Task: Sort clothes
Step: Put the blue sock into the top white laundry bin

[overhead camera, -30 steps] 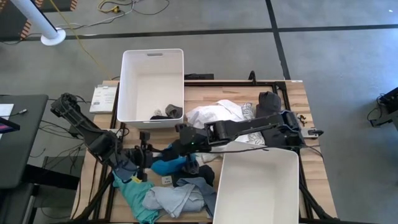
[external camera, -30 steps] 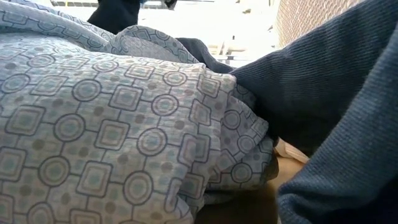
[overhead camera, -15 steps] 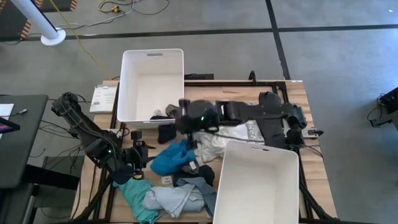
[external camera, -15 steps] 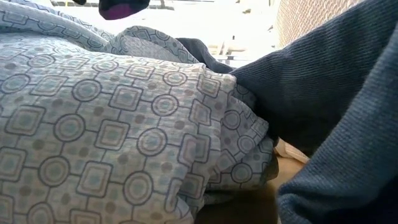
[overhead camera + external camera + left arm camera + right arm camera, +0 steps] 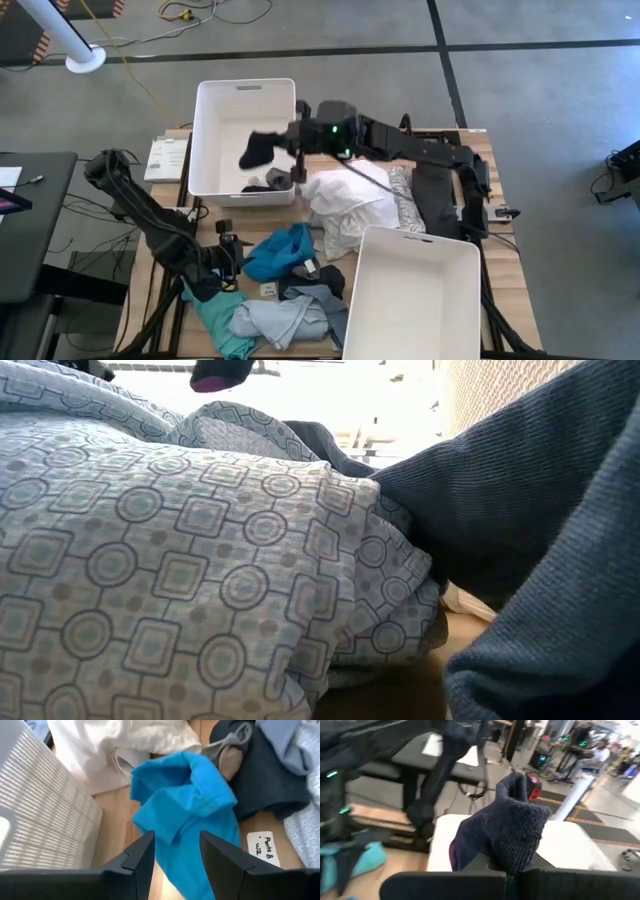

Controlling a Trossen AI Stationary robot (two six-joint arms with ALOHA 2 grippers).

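My right gripper (image 5: 292,140) is shut on a dark grey sock (image 5: 257,150) and holds it out over the far-left white bin (image 5: 205,140). The sock's purple-tipped end (image 5: 214,374) shows at the top of the low view. My left gripper (image 5: 175,855) stands open just short of a bright blue garment (image 5: 192,805), which lies bunched on the table (image 5: 282,252). Whether it touches the cloth, I cannot tell. A white garment (image 5: 350,200), a grey-white patterned one (image 5: 402,210) and a dark one (image 5: 435,200) lie at the table's middle and right. My right gripper pinches one end of the sock (image 5: 505,862) between its two fingers, reaching out nearly level from the table's right side. The rest of the sock (image 5: 510,825) bulges out beyond the fingers. The sock is lifted clear, above the bin's open top.
A second white bin (image 5: 415,300) stands at the near right. Dark pieces (image 5: 270,182) lie in the far-left bin's near corner. Teal (image 5: 215,310) and pale blue (image 5: 275,320) garments lie near the front edge, with a small white label (image 5: 267,847) beside dark cloth.
My right gripper has risen from the pile at the table's middle and swung toward the far-left bin, carrying the dark sock, which now hangs over the bin. My left arm has sunk lower beside the blue garment.
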